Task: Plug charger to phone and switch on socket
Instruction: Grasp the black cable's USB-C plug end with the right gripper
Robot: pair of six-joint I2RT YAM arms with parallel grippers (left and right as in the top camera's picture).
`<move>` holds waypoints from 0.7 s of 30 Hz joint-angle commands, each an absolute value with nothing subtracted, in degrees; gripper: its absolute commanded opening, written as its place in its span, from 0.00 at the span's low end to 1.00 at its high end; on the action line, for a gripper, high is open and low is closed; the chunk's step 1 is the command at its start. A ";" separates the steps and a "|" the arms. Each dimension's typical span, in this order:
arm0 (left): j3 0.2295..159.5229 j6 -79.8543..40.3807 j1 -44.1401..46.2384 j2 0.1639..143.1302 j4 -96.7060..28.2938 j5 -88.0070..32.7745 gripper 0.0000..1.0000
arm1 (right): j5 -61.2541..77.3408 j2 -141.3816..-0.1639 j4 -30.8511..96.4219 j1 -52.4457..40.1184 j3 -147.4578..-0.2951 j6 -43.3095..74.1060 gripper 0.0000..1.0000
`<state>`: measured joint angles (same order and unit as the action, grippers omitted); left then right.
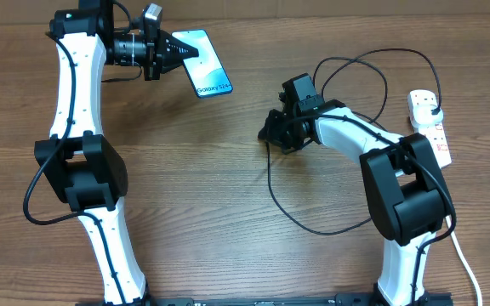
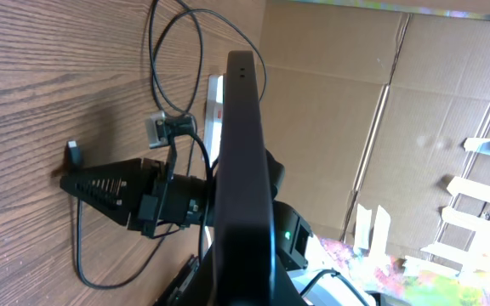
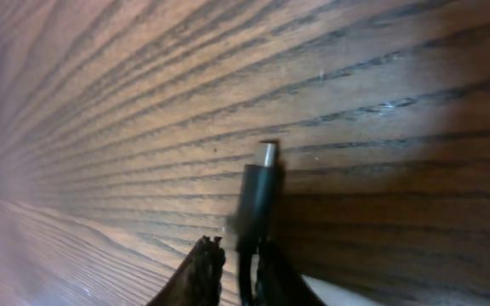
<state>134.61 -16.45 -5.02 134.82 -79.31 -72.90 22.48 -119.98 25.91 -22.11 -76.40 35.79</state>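
The left gripper [image 1: 175,49] is clamping the phone [image 1: 204,64] by one long side above the table [image 1: 194,178], while the right gripper [image 3: 247,268] is closing on the charger [image 3: 258,191] (just behind its connector tip) against the wood.

left fingers [image 1: 177,49] clamped; right fingers [image 3: 201,270] closing in, held low.

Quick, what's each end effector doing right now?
Left end effector: closed, holding the phone.
Right end effector: closing on the charger behind its connector.
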 commanded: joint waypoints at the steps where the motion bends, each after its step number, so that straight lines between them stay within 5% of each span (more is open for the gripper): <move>1: 135.15 -15.40 -5.13 134.63 -79.50 -76.49 0.04 | 23.27 -120.81 25.23 -22.22 -77.28 35.97 0.11; 3: 135.15 -15.40 -5.13 134.63 -79.50 -76.47 0.04 | 25.41 -120.79 24.64 -21.85 -77.28 35.53 0.04; 21: 135.15 -11.70 -4.91 134.63 -79.48 -76.58 0.04 | 64.27 -105.95 28.84 -12.27 -77.56 6.63 0.04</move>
<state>134.61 -15.79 -5.02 134.82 -79.35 -71.24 55.16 -113.25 27.64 -12.64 -76.40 14.83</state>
